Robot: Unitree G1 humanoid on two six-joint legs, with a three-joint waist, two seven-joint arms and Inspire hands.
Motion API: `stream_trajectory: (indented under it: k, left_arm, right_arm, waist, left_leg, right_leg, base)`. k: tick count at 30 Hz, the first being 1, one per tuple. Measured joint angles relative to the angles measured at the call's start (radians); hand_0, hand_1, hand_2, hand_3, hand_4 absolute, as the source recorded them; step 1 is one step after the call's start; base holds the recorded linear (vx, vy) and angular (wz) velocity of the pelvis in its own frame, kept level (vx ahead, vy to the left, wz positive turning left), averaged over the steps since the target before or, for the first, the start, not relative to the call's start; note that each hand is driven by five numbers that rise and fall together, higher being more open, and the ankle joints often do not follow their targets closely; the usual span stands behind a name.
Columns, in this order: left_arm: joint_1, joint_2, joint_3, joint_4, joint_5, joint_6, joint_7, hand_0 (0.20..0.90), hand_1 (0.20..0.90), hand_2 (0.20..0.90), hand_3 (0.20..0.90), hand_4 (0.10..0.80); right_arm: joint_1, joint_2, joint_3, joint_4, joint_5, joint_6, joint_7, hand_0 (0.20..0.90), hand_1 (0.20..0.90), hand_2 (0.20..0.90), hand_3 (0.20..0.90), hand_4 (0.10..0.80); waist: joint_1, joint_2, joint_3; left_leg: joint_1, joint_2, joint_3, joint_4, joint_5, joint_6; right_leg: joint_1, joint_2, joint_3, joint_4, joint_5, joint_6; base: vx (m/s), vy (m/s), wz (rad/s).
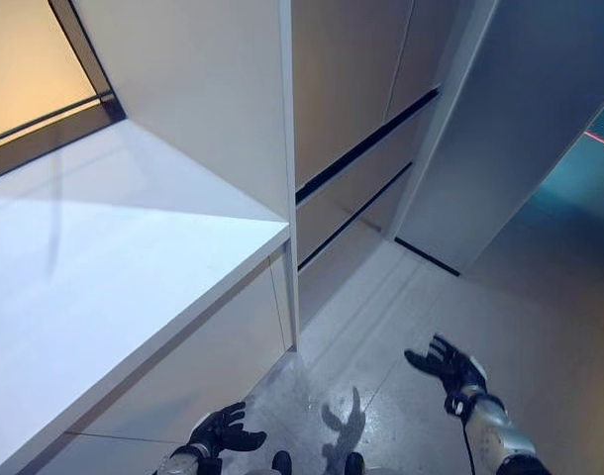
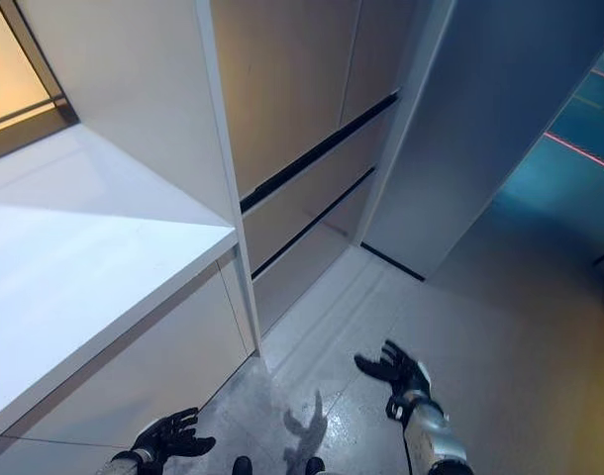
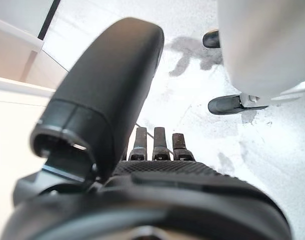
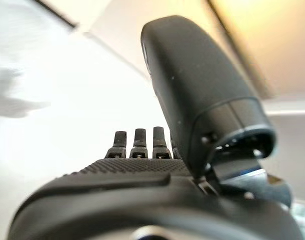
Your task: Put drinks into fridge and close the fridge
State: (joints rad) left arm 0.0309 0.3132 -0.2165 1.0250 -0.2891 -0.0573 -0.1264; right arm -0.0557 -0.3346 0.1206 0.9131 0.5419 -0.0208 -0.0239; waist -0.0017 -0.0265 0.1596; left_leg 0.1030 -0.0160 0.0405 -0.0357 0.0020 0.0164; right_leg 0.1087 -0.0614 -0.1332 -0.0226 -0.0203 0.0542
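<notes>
No drink shows in any view. A tall white panel that looks like a fridge door stands at the right, beside beige cabinet fronts with dark slots. My left hand hangs low near the base of the white counter, fingers spread and empty; its wrist view shows straight fingers over the floor. My right hand hovers over the pale floor in front of the white panel, fingers spread and empty, as its wrist view also shows.
A white counter top fills the left side, with a white upright panel at its end. Pale grey floor runs between the cabinets and my hands. A teal floor area with a red line lies at the far right.
</notes>
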Motion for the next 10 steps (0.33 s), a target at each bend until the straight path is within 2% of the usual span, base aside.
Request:
stream_trajectory:
  k: [6,10]
  left_arm:
    - [0.031,-0.053,0.000,0.101,0.009,-0.035,0.004,0.900,0.900,0.900,0.900,0.800]
    - [0.039,-0.069,0.000,0.134,0.013,-0.084,0.005,0.900,0.900,0.900,0.900,0.800]
  right_arm:
    - [0.106,0.087,0.003,0.212,-0.191,-0.031,-0.010,0.900,0.900,0.900,0.900,0.800]
    - [0.128,0.098,0.001,0.259,-0.205,-0.050,-0.019,0.900,0.900,0.900,0.900,0.800]
  waist:
    - [-0.002,0.030,-0.025]
    - [-0.005,0.038,-0.031]
  left_leg:
    - [0.002,-0.001,-0.006,0.000,0.000,0.000]
    - [0.001,0.001,-0.008,0.001,0.001,-0.001]
  right_leg:
    - [0.006,-0.001,0.000,0.000,-0.001,0.000]
    - [0.007,0.001,0.001,0.003,-0.004,0.003]
  base:
    - [0.030,0.018,0.01]
    - [0.000,0.000,0.00]
